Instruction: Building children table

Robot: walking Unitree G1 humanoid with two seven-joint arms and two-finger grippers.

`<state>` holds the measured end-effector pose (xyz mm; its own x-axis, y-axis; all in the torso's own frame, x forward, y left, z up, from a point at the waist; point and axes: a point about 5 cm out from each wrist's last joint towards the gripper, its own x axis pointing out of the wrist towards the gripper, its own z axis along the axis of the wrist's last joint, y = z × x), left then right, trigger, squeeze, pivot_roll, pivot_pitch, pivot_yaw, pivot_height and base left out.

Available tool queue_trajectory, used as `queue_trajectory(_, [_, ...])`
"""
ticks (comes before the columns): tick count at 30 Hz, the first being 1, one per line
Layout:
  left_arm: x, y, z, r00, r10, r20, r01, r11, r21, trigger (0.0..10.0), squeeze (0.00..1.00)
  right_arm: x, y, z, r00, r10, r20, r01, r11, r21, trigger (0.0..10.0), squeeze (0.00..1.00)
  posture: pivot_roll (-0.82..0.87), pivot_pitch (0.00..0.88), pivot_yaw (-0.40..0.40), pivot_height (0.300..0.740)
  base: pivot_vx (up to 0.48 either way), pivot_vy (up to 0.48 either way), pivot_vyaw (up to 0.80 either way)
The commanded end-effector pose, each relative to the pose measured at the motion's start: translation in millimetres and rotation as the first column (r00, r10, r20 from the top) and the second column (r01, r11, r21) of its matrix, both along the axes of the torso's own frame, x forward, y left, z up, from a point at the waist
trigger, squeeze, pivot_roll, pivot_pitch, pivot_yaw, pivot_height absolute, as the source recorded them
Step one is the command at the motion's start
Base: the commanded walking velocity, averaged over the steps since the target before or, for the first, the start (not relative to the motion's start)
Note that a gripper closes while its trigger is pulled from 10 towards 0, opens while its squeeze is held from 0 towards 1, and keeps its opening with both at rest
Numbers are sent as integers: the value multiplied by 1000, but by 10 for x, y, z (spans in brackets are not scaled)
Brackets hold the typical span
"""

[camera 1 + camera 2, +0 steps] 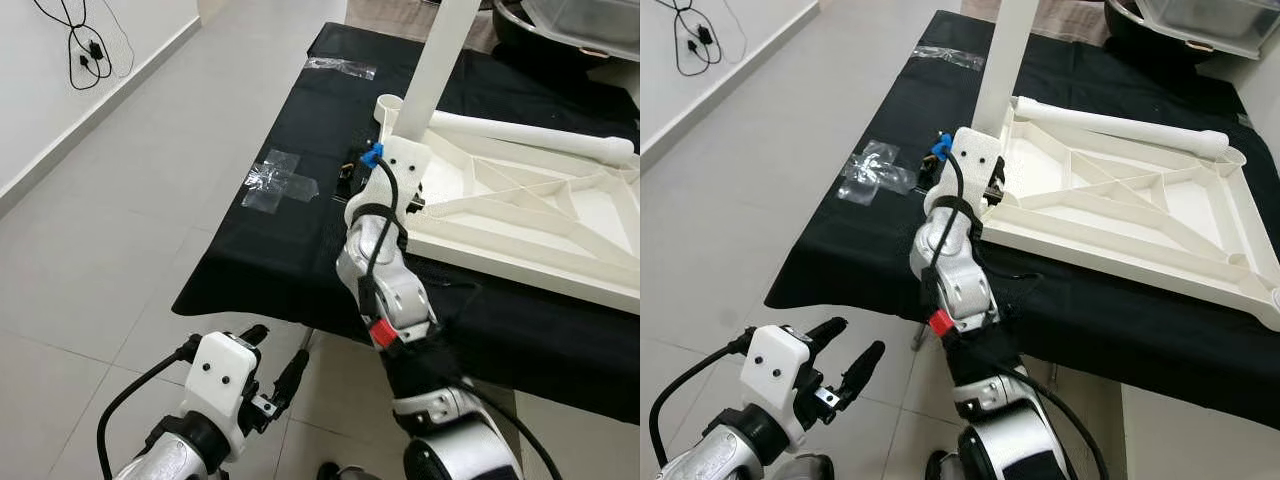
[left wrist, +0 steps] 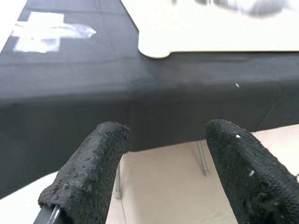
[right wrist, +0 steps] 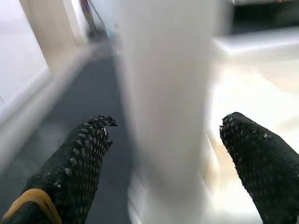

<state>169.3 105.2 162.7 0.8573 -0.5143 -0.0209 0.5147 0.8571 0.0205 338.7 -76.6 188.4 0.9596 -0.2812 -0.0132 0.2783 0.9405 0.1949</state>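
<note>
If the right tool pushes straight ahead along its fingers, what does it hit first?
Most likely the upright white table leg, which stands between the right tool's open fingers, close ahead. Exact depth is unclear because of blur.

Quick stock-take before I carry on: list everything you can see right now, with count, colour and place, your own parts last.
Table top: 1, white, upside down on the black cloth, ribs facing up.
Standing leg: 1, white, upright in the table top's near-left corner.
Loose leg: 1, white, lying along the table top's far edge.
Black cloth: 1, covers the work table.
Clear tape: 2 patches, one crossed patch left of the table top, one strip at the cloth's far end.
Cable: 1, black, against the wall at far left.
Bin: 1, clear, behind the table; contents unclear.
Right gripper: open, fingers either side of the standing leg.
Left gripper: open, at about table-top height before the table.
</note>
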Motion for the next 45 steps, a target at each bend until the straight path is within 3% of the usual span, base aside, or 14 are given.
queue_trajectory(1, [-9, -10, -61, 1000, -10, -17, 10, 1000, 19, 10000, 0, -116, 242, -123, 996, 66, -67, -59, 993, 107, 10000, 0, 171, 152, -109, 740, 0, 0, 0])
queue_trajectory(10, [9, -9, -74, 1000, -8, -12, 8, 1000, 21, 10000, 0, -178, 176, -151, 988, 142, -57, -137, 987, 89, 10000, 0, 165, 146, -111, 740, 0, 0, 0])
queue_trajectory(14, [22, -2, -84, 1000, -4, -11, 5, 1000, 20, 10000, 0, -256, 139, -168, 970, 238, -49, -233, 968, 94, 10000, 0, 155, 141, -110, 740, 0, 0, 0])
queue_trajectory(20, [54, 7, -106, 1000, 14, -9, -14, 1000, 18, 10000, 0, -342, 29, -230, 946, 320, -55, -320, 947, 16, 10000, 0, 150, 126, -115, 740, 0, 0, 0])
queue_trajectory(23, [86, 89, -156, 996, 83, -25, -82, 996, 34, 10000, 0, -425, -274, -312, 956, 292, -38, -294, 940, -174, 10000, 0, 148, 109, -119, 740, 0, 0, 0])
queue_trajectory(28, [127, 151, -222, 988, 145, -52, -142, 989, 46, 10000, 0, -570, -515, -424, 956, 285, -68, -292, 910, -293, 10000, 0, 145, 90, -118, 740, 0, 0, 0])
queue_trajectory(32, [165, 178, -240, 982, 179, -53, -176, 983, 53, 10000, 0, -697, -589, -448, 962, 262, -77, -273, 921, -278, 10000, 0, 139, 84, -106, 740, 0, 0, 0])
queue_trajectory(34, [204, 212, -251, 977, 210, -44, -207, 976, 67, 10000, 0, -807, -583, -479, 960, 264, -90, -278, 933, -229, 10000, 0, 132, 84, -94, 740, 0, 0, 0])
queue_trajectory(38, [218, 241, -257, 970, 239, -39, -235, 969, 79, 10000, 0, -866, -601, -512, 960, 259, -106, -277, 934, -226, 10000, 0, 136, 88, -93, 740, 0, 0, -491])
queue_trajectory(42, [211, 423, -245, 924, 381, -37, -377, 922, 84, 10000, 0, -902, -708, -566, 967, 225, -118, -249, 931, -268, 10000, 0, 136, 66, -92, 740, 0, 0, -695])
queue_trajectory(45, [233, 495, -226, 904, 426, -24, -423, 902, 85, 10000, 0, -873, -725, -557, 968, 224, -113, -247, 928, -279, 10000, 0, 136, 63, -95, 740, 0, 0, -140])
